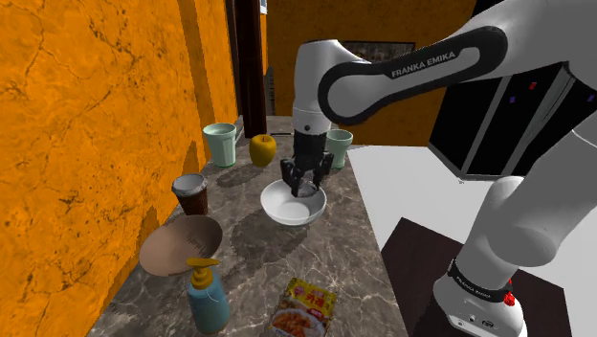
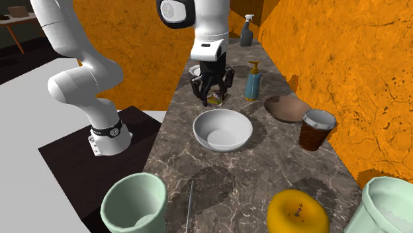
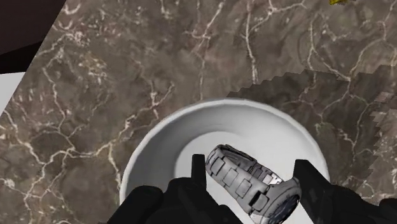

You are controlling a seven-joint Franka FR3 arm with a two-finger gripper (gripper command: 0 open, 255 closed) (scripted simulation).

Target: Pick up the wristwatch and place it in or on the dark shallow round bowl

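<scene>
Wristwatch (image 3: 245, 175) clasped in pincer (image 3: 251, 164), hanging over white bowl (image 3: 162, 140); brown shallow bowl (image 1: 177, 247) apart, beside dark cup (image 1: 191, 194).

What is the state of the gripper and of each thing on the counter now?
Watch: held by the gripper, off the counter.
Gripper: shut on the watch, above the white bowl.
White bowl: upright, empty.
Brown bowl: upright, empty.
Paper cup: upright.
Pump bottle: upright.
Snack bag: lying flat.
Apple: stem up.
Mug at the counter's edge: upright.
Mug by the wall: upright.
</scene>
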